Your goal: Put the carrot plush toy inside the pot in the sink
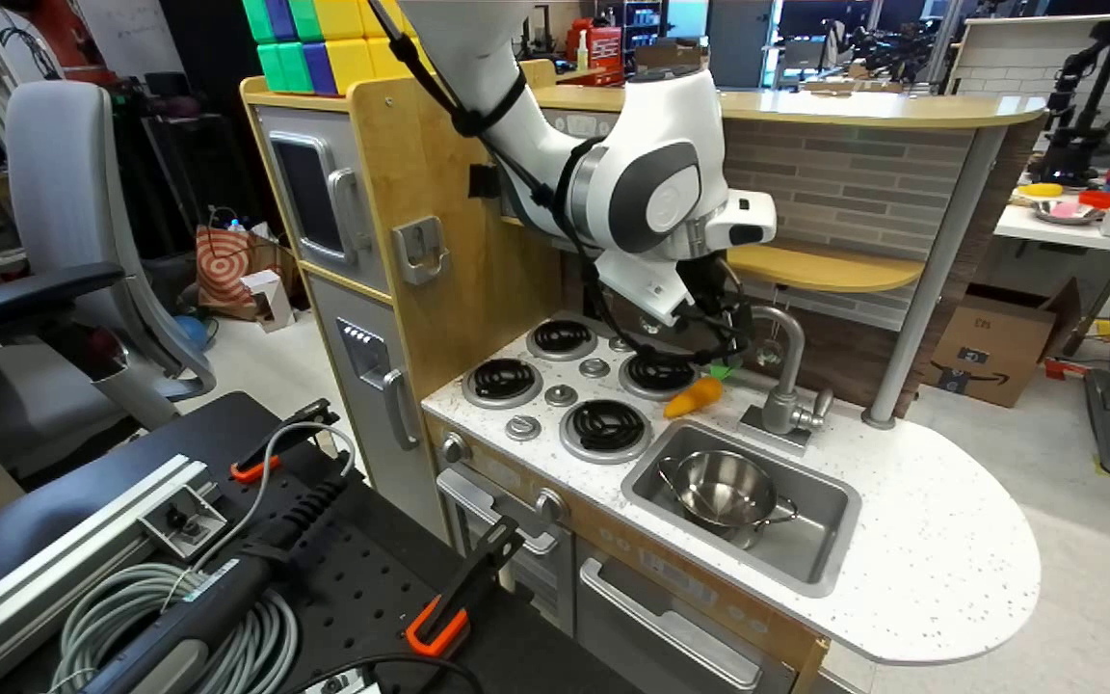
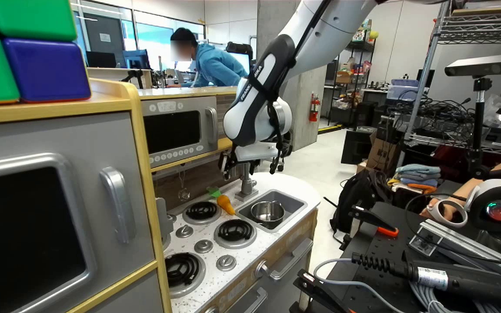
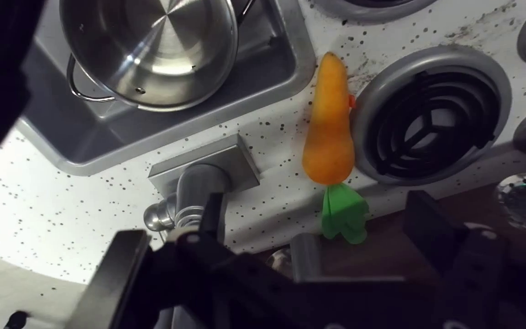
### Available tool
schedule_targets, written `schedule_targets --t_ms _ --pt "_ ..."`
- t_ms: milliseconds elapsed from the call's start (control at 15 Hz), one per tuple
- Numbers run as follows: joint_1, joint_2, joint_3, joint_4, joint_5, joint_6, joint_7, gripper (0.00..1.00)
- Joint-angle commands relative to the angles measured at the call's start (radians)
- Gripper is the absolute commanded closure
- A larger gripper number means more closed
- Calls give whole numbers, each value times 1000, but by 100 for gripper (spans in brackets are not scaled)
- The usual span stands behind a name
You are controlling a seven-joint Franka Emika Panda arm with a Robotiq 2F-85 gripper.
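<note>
Speckled countertop [image 3: 57,214], carrot plush toy [image 3: 328,132] on it, below the spread fingers [image 3: 432,230] of the gripper [image 3: 315,212].

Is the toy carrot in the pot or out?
Out: the carrot lies on the counter, between a burner and the sink holding the pot.

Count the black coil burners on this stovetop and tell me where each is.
4. Nearest the tall cabinet: a rear burner and a front burner. Nearest the sink: another rear burner, beside the carrot, and another front burner. None seems hidden.
</note>
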Motion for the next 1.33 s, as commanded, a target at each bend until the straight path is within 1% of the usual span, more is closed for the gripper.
schedule_targets --t_ms 0,267,600,800,867,933,1200,1267 --pt "-2 94 11 121 -2 -21 38 0" --pt "2 153 28 175 2 -27 52 0" --pt "5 227 33 246 1 7 58 0" --pt "3 254 36 283 1 -8 56 0" --pt "1 251 39 282 1 -15 52 0" --pt "6 215 34 220 -2 -4 47 0" --pt "6 224 34 235 -2 -4 47 0" --pt "5 226 30 234 -5 17 45 0"
